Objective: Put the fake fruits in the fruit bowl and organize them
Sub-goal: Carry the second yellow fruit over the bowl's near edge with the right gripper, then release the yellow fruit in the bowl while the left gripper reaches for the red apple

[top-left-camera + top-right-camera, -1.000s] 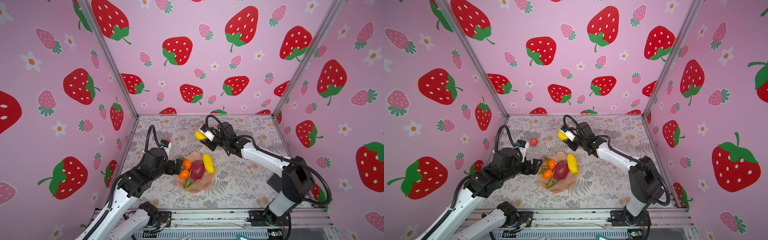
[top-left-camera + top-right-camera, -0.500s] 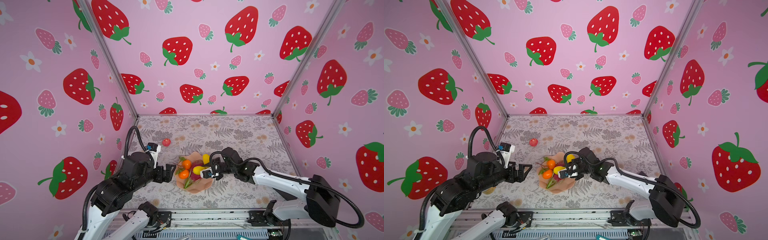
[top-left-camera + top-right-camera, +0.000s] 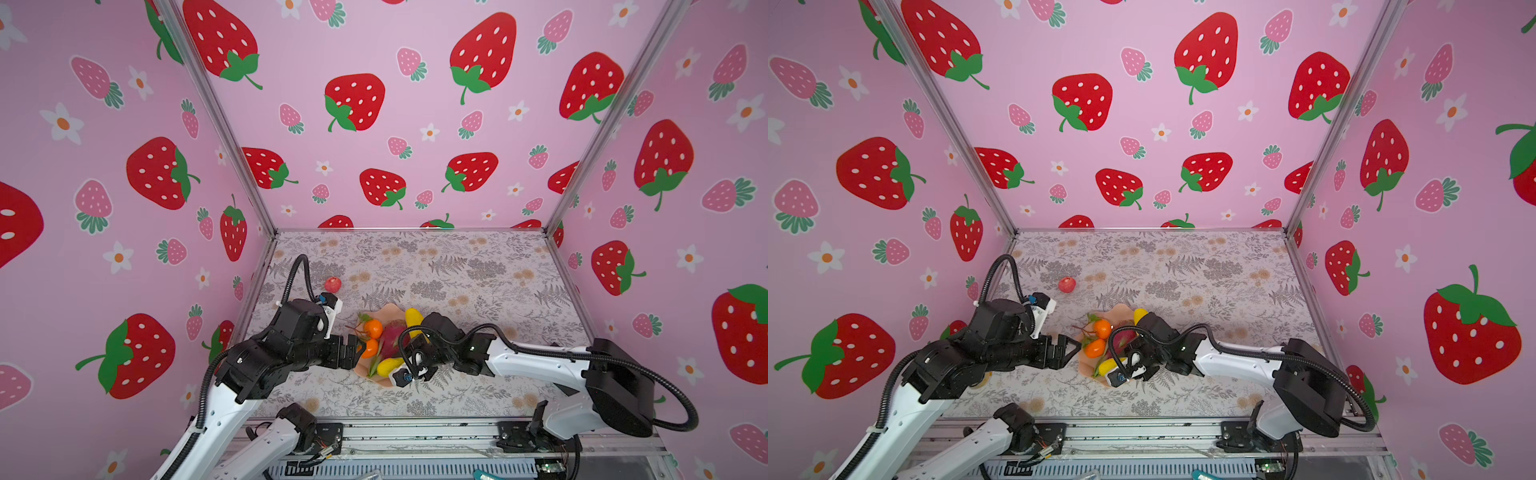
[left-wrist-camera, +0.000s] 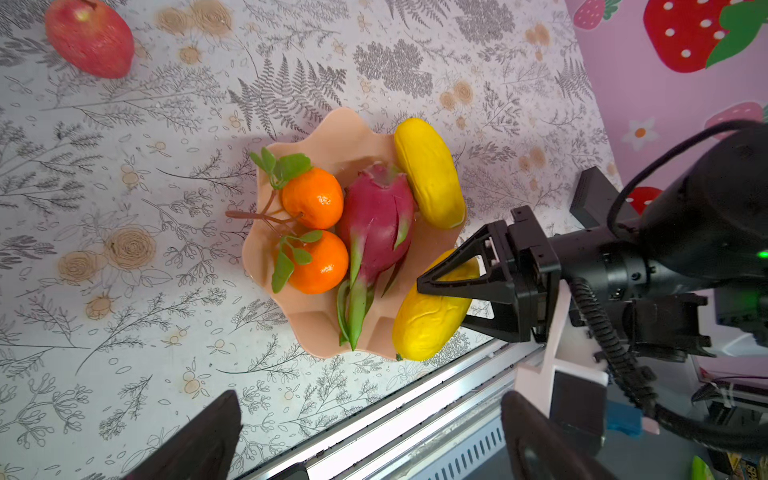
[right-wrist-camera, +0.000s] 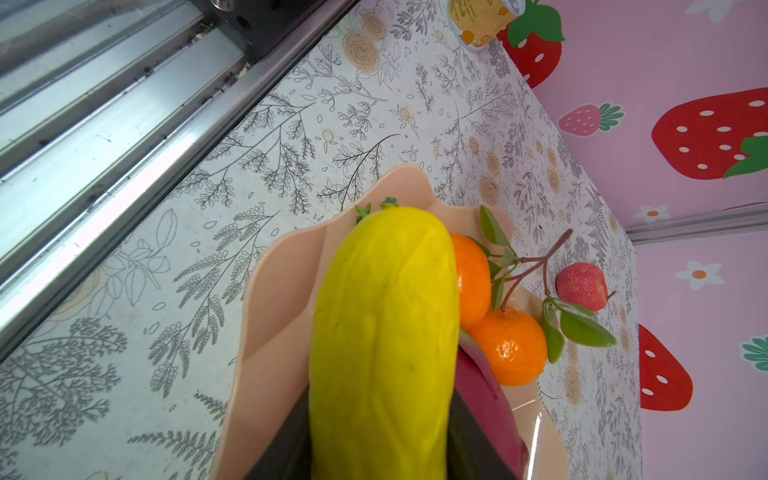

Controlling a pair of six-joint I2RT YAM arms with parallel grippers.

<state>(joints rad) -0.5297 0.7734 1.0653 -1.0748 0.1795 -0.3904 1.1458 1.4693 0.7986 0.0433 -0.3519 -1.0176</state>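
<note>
At the fruit bowl's (image 4: 324,328) 6 o'clock rim, the right pincer (image 4: 440,305) is clamped on the near yellow fruit (image 4: 424,328). It lies along the edge, seemingly to mirror the far yellow fruit (image 4: 430,174) at 1 o'clock, with the dragon fruit (image 4: 376,224) between them and the oranges (image 4: 316,262) at 9 o'clock. The held fruit fills the right wrist view, so the contact is hidden. The left pincer (image 3: 357,349) hovers empty, jaws apart, beside the 9 o'clock rim, perhaps staged for the red fruit (image 3: 333,284) on the worktop (image 3: 457,270), well apart at 11 o'clock.
</note>
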